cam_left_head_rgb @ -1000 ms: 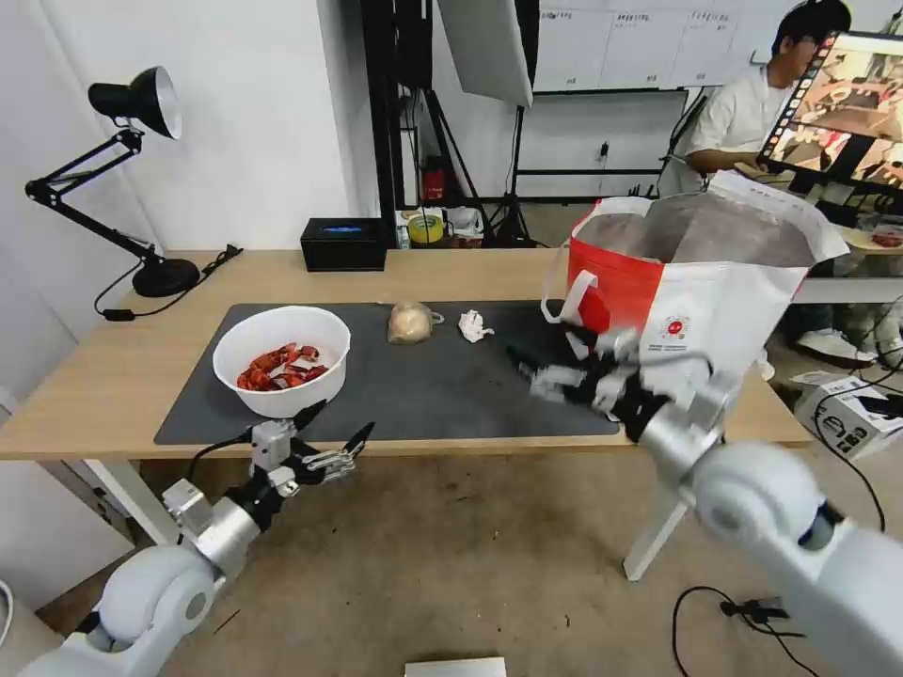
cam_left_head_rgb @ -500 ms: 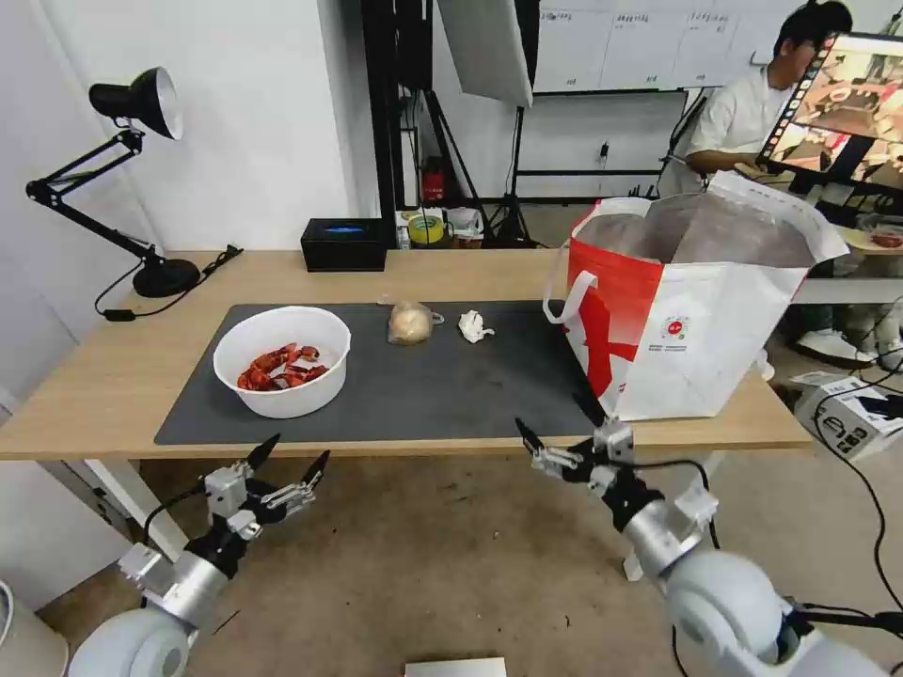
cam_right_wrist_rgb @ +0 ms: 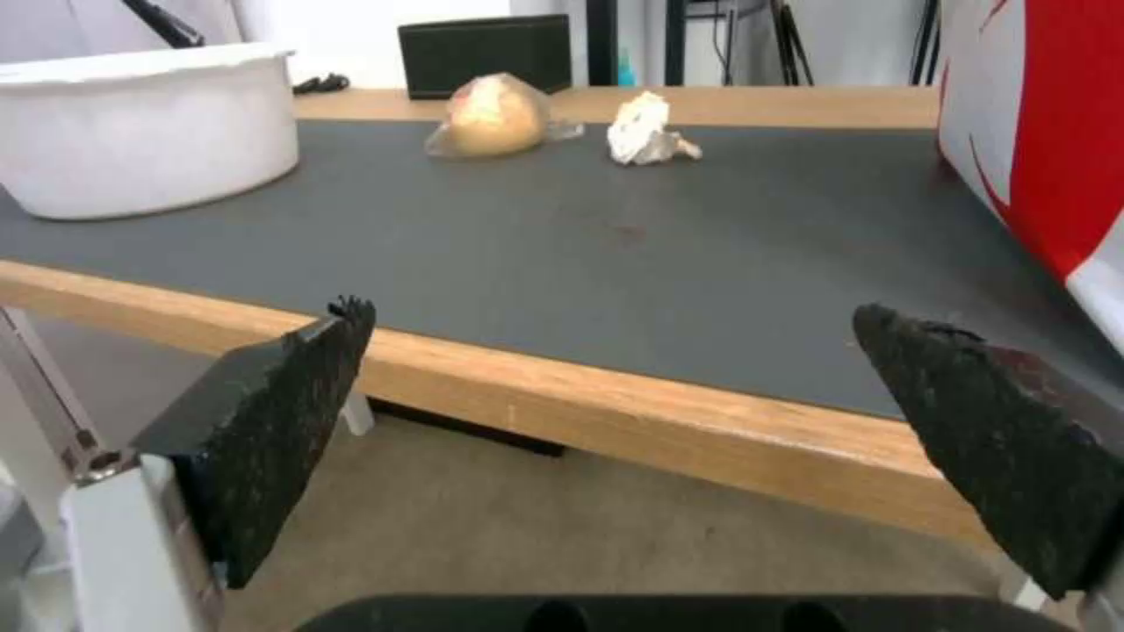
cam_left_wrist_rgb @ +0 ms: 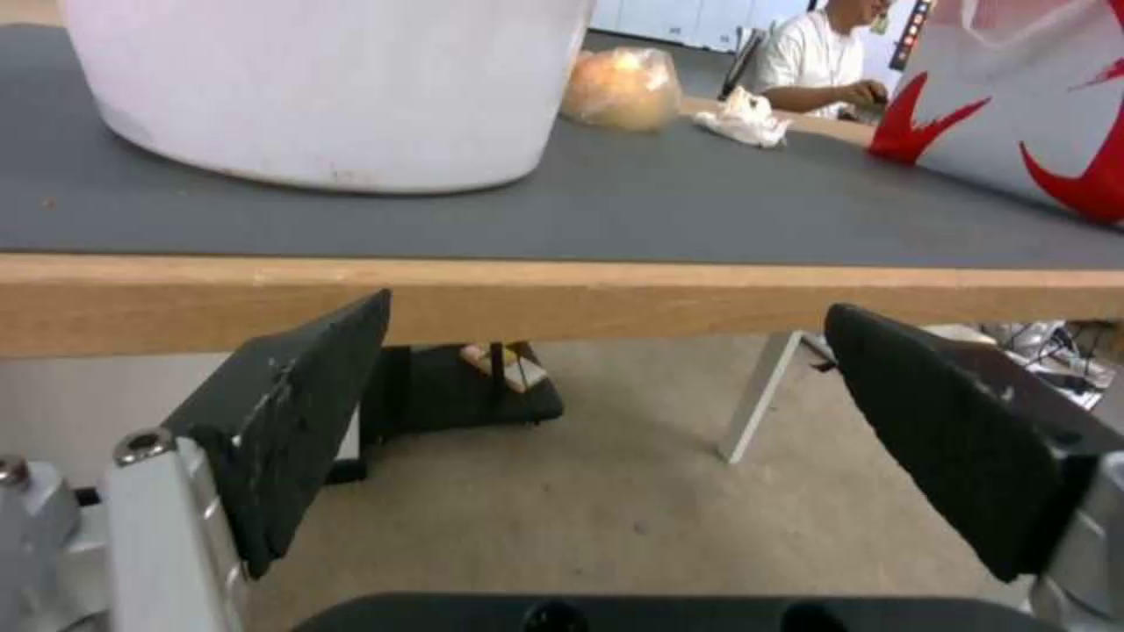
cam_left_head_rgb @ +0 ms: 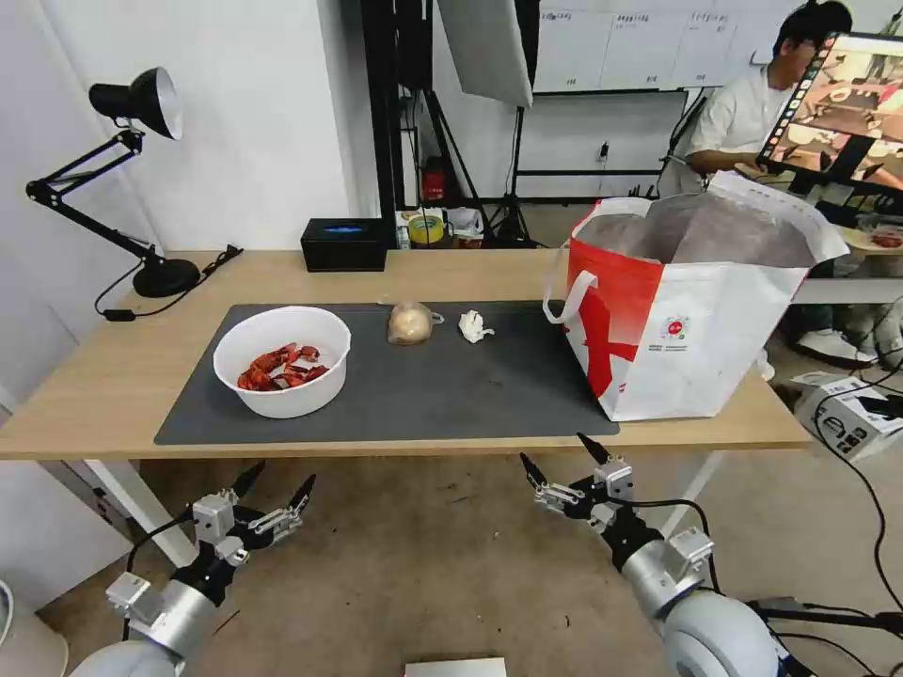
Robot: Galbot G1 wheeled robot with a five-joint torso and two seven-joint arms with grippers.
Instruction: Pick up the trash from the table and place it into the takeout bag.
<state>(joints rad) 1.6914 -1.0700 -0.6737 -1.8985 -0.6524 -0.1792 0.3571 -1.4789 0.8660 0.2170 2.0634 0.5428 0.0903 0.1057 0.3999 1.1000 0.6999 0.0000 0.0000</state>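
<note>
On the dark grey mat (cam_left_head_rgb: 423,390) of the table (cam_left_head_rgb: 85,395) stands a white bowl of red crayfish shells (cam_left_head_rgb: 281,360). Farther back lie a small clear bag with a beige lump (cam_left_head_rgb: 410,322) and a crumpled white tissue (cam_left_head_rgb: 473,326). The white-and-red takeout bag (cam_left_head_rgb: 687,320) stands open at the table's right end. My left gripper (cam_left_head_rgb: 278,484) hangs open before the table's front edge, in front of the bowl (cam_left_wrist_rgb: 328,88). My right gripper (cam_left_head_rgb: 558,455) is open too, low before the edge, left of the bag (cam_right_wrist_rgb: 1042,132). Both are empty.
A black box (cam_left_head_rgb: 344,244) sits at the table's back edge and a black desk lamp (cam_left_head_rgb: 132,169) stands at the back left. A white table leg (cam_left_head_rgb: 691,489) stands near my right arm. A cardboard box (cam_left_head_rgb: 851,409) and cables lie on the floor at right.
Both arms have dropped from above the table's height to about level with its top. The right gripper pulled back from the takeout bag's front. The trash on the mat has not moved.
</note>
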